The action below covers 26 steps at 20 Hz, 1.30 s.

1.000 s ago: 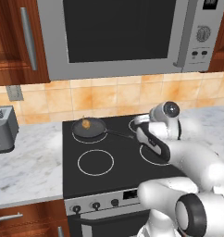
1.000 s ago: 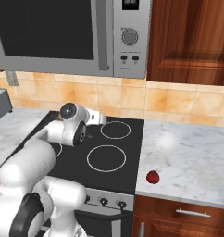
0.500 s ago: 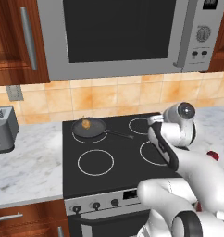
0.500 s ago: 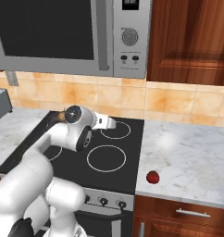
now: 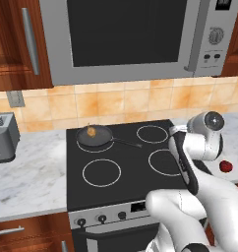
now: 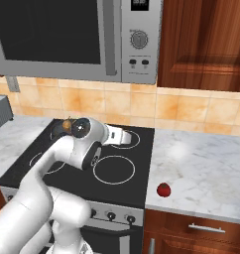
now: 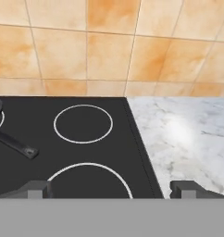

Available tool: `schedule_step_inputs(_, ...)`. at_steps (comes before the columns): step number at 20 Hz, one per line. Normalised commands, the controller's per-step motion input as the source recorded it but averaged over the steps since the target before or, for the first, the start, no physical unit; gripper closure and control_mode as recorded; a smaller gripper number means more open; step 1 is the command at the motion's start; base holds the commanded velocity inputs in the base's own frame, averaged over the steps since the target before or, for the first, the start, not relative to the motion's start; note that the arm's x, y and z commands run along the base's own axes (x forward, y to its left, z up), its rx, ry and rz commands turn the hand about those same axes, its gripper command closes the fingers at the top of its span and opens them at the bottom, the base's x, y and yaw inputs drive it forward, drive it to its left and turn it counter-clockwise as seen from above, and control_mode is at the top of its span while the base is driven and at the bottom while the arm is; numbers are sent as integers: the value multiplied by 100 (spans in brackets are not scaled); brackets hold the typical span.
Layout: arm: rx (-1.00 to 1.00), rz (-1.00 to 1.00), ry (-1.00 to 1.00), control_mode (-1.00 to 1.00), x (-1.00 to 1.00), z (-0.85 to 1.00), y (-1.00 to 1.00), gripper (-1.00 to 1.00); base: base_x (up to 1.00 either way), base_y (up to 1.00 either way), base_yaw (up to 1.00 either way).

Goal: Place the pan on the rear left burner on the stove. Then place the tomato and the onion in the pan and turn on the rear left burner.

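The gripper point(image 7: 111, 187) is wide open and holds nothing; its two dark tips rise at the bottom of the hand view, above the right side of the stove point(image 7: 40, 139). In the right base view the gripper point(image 6: 126, 136) points toward the marble counter point(image 6: 201, 163).

The pan point(image 5: 95, 136) already sits on the rear left burner point(image 5: 77, 145), and the onion point(image 5: 92, 131) lies inside it. The tomato point(image 6: 164, 189) still lies on the counter, near its front edge and just beside the stove.

The step in hand is, I judge, to fetch the tomato. To do it well, the hand should swing further right and toward the front, come down straight over the red ball, and close gently around its middle, because a round glossy thing can roll away if one finger touches it first.

Compared with a second ago, the arm has swung from the middle of the cooktop toward the right side. The pan and onion have not moved, and the tomato lies in the same place.
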Motion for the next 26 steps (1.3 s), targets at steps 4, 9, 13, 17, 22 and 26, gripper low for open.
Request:
schedule_step_inputs(4,-1,0,-1,-100,-52,16,-46,-100,0,0,0)
schedule_step_inputs(9,0,-2,0,-100,-38,9,-41,-100,0,0,0)
schedule_step_inputs(13,0,-3,0,-100,-38,12,-42,-100,0,0,0)
schedule_step_inputs(17,0,-4,1,-100,-33,14,-49,-100,0,0,0)
schedule_step_inputs(22,0,-8,11,-100,-25,30,-39,-100,0,0,0)
schedule_step_inputs(26,0,-11,30,-100,-25,25,-32,-100,0,0,0)
